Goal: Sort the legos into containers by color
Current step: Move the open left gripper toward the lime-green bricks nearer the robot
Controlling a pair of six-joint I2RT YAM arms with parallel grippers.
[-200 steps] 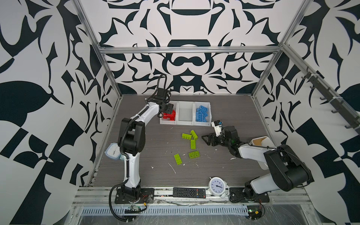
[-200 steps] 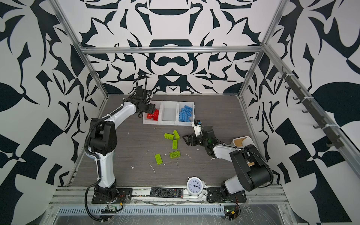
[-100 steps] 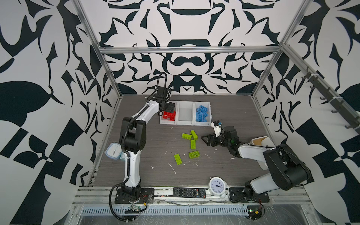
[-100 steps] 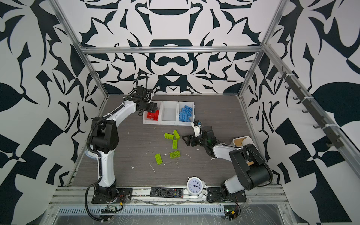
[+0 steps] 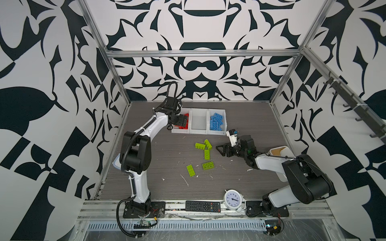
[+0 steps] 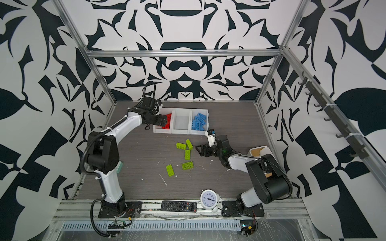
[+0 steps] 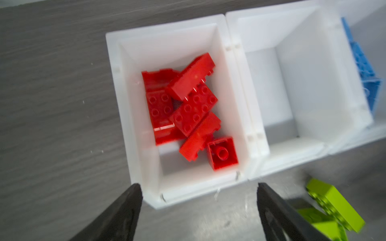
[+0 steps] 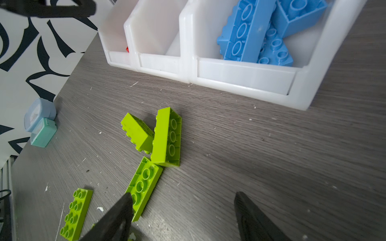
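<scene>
Left gripper [image 7: 198,185], jaws spread, hovers above container [image 7: 133,104] holding red legos [image 7: 188,108].

left claw [image 6: 163,121] over red legos [image 6: 168,123] in container [image 6: 162,131], jaws seemingly apart; five green legos [image 6: 187,154] near right claw [image 6: 199,150]

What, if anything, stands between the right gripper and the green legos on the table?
Nothing visible. The open right gripper sits beside the nearest green lego, with only bare table between them. The empty middle container is unblocked too.

Left claw [image 7: 198,185] agape and empty; right claw [image 8: 182,193] likewise.
</scene>
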